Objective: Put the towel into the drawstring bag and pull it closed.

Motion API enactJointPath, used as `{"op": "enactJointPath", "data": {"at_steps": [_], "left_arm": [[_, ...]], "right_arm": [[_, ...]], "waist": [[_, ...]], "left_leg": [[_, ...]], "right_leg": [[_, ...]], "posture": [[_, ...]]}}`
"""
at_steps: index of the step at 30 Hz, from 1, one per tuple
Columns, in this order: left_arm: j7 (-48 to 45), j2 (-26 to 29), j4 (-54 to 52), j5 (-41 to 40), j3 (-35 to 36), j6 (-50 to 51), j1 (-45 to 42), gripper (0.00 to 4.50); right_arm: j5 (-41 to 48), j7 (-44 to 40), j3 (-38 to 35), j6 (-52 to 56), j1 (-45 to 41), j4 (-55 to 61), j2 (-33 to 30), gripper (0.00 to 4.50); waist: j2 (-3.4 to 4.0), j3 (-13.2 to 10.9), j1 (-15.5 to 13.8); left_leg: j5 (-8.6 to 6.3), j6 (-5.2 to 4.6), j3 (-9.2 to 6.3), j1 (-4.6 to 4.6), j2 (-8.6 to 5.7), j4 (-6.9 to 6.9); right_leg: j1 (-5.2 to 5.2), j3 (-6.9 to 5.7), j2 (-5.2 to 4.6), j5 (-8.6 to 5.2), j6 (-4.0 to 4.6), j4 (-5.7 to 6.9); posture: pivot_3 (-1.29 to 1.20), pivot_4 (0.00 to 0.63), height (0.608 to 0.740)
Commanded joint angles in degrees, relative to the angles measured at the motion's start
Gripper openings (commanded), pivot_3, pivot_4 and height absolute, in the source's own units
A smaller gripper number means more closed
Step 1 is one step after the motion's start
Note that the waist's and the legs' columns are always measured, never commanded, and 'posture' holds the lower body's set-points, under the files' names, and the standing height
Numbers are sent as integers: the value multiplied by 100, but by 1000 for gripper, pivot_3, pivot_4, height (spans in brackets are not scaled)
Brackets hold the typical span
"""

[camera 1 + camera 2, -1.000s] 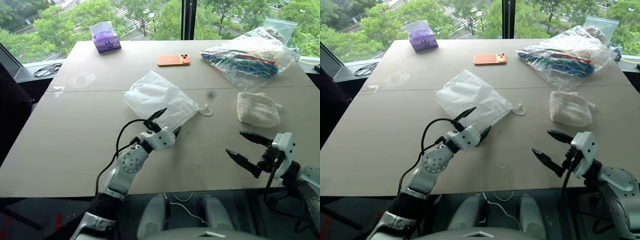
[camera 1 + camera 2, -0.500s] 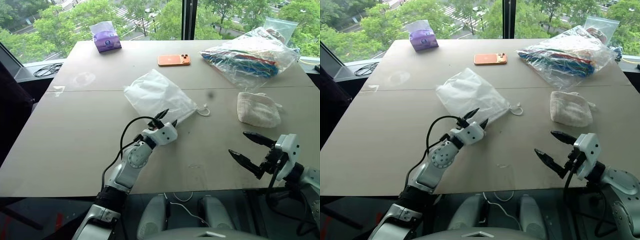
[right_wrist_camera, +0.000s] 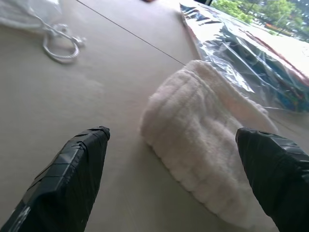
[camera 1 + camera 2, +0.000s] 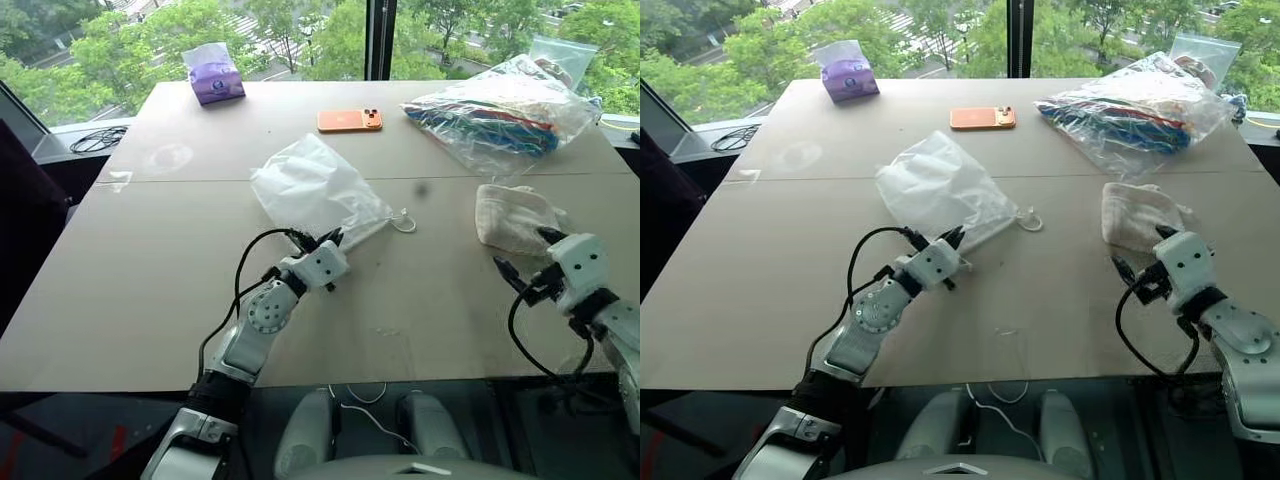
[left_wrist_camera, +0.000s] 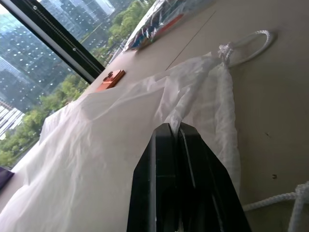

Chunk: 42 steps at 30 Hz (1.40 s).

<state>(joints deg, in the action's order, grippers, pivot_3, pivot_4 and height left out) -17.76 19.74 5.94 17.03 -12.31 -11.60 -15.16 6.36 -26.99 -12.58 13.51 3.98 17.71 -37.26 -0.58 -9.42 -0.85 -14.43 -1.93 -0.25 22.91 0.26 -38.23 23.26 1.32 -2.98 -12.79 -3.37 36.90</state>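
Our left tool (image 4: 334,243) has just pinched shut on the bag (image 4: 315,190) mouth, mid-desk (image 4: 150,260). Our right tool (image 4: 528,258), jaws wide, has swung up to the towel (image 4: 515,215) right of the bag, ready to grasp.

You are looking at a drawstring bag (image 4: 312,188) of thin, crinkly, semi-translucent white film with a faint sheen, its cord (image 5: 251,44) a twisted white rope, matt and slightly fuzzy. The towel (image 3: 203,140) is off-white terry cloth, ribbed, soft and rough-napped. The table (image 4: 150,270) has a smooth, matt beige top with light scuffs. The left gripper (image 5: 176,133) shows smooth, glossy black plastic fingers; the right gripper (image 3: 174,145) has black fingers with a duller, faceted surface. The clear plastic bag (image 4: 505,105) is glossy and wrinkled. The phone (image 4: 348,120) looks smooth, satin orange.
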Motion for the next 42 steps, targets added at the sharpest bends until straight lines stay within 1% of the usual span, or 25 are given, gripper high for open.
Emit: {"op": "enactJointPath", "data": {"at_steps": [1,5,8,13,17,19,22,25,28,29,30,31,32,36,38,40,42], "left_arm": [[-258,47,-179,-346,235,355,-236,23],[-354,-184,-431,-972,682,1401,-403,23],[-474,-184,-587,-1215,862,1915,-575,23],[-506,-60,-375,-1459,1155,2169,-965,23],[-492,154,-153,-1490,1303,2097,-1105,23],[-553,201,-140,-1540,1328,2078,-1119,23],[-739,263,-133,-1661,1307,2031,-1139,23],[-1098,309,-204,-1914,1295,2029,-1144,23],[-1358,348,-232,-2162,1363,2091,-1197,23],[-1425,362,-233,-2241,1388,2133,-1220,0],[-1467,372,-233,-2289,1402,2159,-1233,0],[-1518,401,-225,-2324,1404,2158,-1247,0],[-1560,431,-218,-2359,1403,2160,-1257,0],[-1686,473,-219,-2507,1389,2295,-1301,0],[-1677,415,-298,-2664,1436,2454,-1332,0],[-1578,263,-413,-2989,1603,2805,-1412,0],[-1496,168,-495,-3185,1690,3142,-1487,0]], "right_arm": [[-490,-118,225,-122,-222,-283,-369,4500],[-804,-336,628,-569,-672,-903,-558,4500],[-1214,-374,1004,-953,-1117,-1561,-671,4500],[-2190,46,1657,-1978,-2367,-3461,-876,4500],[-2724,368,2110,-2617,-3441,-5084,-802,4500],[-2706,293,2244,-2852,-3876,-5825,-611,4500],[-2674,11,2410,-3153,-4454,-6797,-349,4500],[-2286,-736,2277,-3018,-4907,-7572,-7,4500],[-1663,-1544,1839,-2483,-5238,-8120,328,4500],[-1537,-1681,1725,-2333,-5323,-8257,395,3919],[-1483,-1753,1663,-2253,-5377,-8343,427,3711],[-1390,-1873,1578,-2121,-5430,-8430,471,3301],[-1283,-1976,1480,-1980,-5478,-8494,510,2723],[-813,-2205,1027,-1276,-5642,-8668,620,913],[-527,-2304,778,-1023,-5677,-8542,650,20],[-90,-2688,549,-561,-5627,-7954,713,20],[403,-2954,417,202,-5383,-6819,808,20]], "waist": [[0,0,7],[-1,-1,45],[-3,-3,81],[-8,-7,154],[-11,-9,187],[-13,-9,190],[-36,-6,205],[-70,-2,325],[-87,-7,367],[-88,-7,370],[-88,-7,383],[-88,-7,412],[-88,-7,429],[-87,-7,484],[-87,-7,479],[-86,-8,481],[-80,-12,478]], "left_leg": [[0,0,-1,0,-2,1],[0,-1,-2,0,-6,0],[0,-1,-3,-1,-8,-4],[1,-1,2,-5,-11,-8],[1,0,3,-15,-14,-6],[1,0,1,-16,-13,-3],[1,0,3,-16,-7,-5],[1,0,5,-35,1,-9],[0,-1,12,-87,5,-1],[0,-1,11,-102,11,6],[0,-1,9,-104,13,9],[0,-1,7,-106,16,13],[0,-1,6,-108,19,19],[0,0,11,-109,21,24],[0,0,10,-107,20,25],[0,0,10,-99,20,25],[0,0,12,-86,20,26]], "right_leg": [[0,0,0,0,0,0],[0,5,1,0,-1,-1],[-1,5,4,0,-2,0],[-5,11,6,2,-2,0],[-11,14,7,2,0,1],[-10,13,7,2,0,1],[-13,17,6,3,0,-2],[-32,21,5,9,1,-4],[-80,25,6,14,3,-8],[-91,25,8,13,4,-8],[-92,23,10,13,4,-8],[-92,23,13,13,5,-7],[-91,23,14,13,5,-7],[-88,28,12,14,5,-7],[-86,26,9,14,5,-7],[-79,27,6,14,5,-8],[-61,29,5,15,4,-7]], "posture": [[0,150,740],[0,150,740],[0,150,740],[0,150,740],[0,150,740],[0,150,740],[0,150,740],[0,150,740],[0,150,740],[0,150,740],[0,150,740],[0,150,740],[0,150,740],[0,150,740],[0,150,740],[0,150,740],[0,150,740]]}}
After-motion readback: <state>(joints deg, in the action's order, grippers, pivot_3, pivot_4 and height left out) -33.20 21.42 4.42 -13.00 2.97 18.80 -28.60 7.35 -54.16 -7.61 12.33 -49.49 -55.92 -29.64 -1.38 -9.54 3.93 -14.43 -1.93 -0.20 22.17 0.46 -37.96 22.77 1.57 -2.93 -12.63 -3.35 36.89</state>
